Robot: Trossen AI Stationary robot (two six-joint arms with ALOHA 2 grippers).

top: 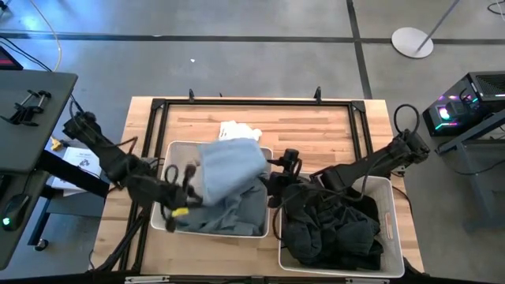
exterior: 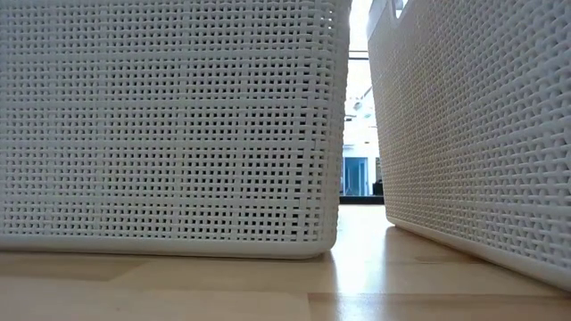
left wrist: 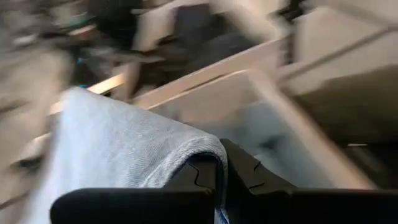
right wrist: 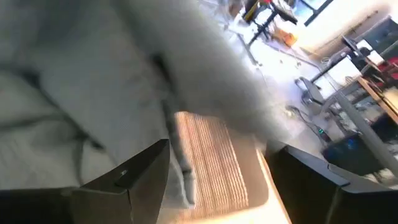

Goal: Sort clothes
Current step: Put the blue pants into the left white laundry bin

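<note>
While my left gripper pinched the pale blue-grey fabric garment over the left white plastic basket, dark clothes filled the neighbouring basket; my right gripper gaped.

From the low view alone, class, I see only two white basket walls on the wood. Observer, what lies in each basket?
Observer: The left basket holds a pale blue-grey garment; the right basket holds dark clothes.
Operator: Where is the left gripper?
Observer: The left gripper is over the left basket, shut on the pale blue-grey garment's edge.
Operator: And the right?
Observer: The right gripper hangs open near the gap between the baskets, beside that garment.
</note>
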